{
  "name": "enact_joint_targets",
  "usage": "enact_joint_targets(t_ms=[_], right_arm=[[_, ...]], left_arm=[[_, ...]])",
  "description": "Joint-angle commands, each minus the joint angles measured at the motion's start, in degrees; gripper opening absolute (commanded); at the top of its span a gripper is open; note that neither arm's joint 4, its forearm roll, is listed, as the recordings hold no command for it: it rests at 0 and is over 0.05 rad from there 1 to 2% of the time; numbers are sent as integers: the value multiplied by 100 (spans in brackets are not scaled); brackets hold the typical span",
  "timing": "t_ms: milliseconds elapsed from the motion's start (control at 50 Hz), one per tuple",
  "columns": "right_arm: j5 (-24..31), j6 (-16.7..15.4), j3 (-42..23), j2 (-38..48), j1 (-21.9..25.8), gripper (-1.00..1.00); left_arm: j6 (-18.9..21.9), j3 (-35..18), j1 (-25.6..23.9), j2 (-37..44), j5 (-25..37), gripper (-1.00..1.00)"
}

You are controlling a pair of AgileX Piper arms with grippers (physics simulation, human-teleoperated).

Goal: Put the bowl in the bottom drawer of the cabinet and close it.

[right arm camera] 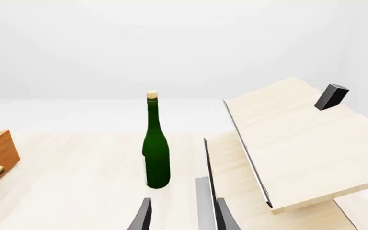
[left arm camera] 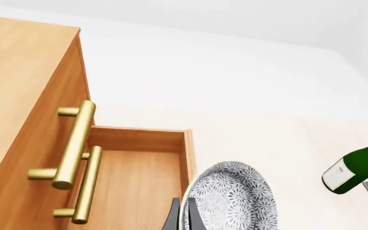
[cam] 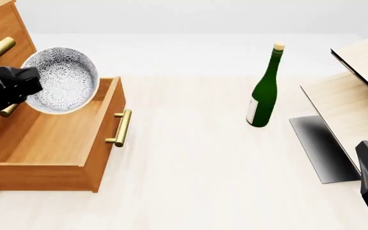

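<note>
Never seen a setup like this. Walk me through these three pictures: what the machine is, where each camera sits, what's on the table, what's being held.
Simulator renders of two robot arms at a table. One picture looks down from behind the arms; the other two come from cameras behind each arm's fingers. The left gripper holds the speckled bowl tilted above the open bottom drawer of the wooden cabinet. A green bottle stands upright mid-table, with pale slanted panels to the right. The right gripper is open and holds nothing.
</note>
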Motion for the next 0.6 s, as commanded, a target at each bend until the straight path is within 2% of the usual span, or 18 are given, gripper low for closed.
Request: enact_joint_targets(t_ms=[20, 600], right_arm=[[0, 1, 0, 0, 0, 100], [0, 0, 0, 0, 1, 100]], left_arm=[[69, 109, 310, 78, -135, -100], [157, 408, 584, 540, -532, -100]])
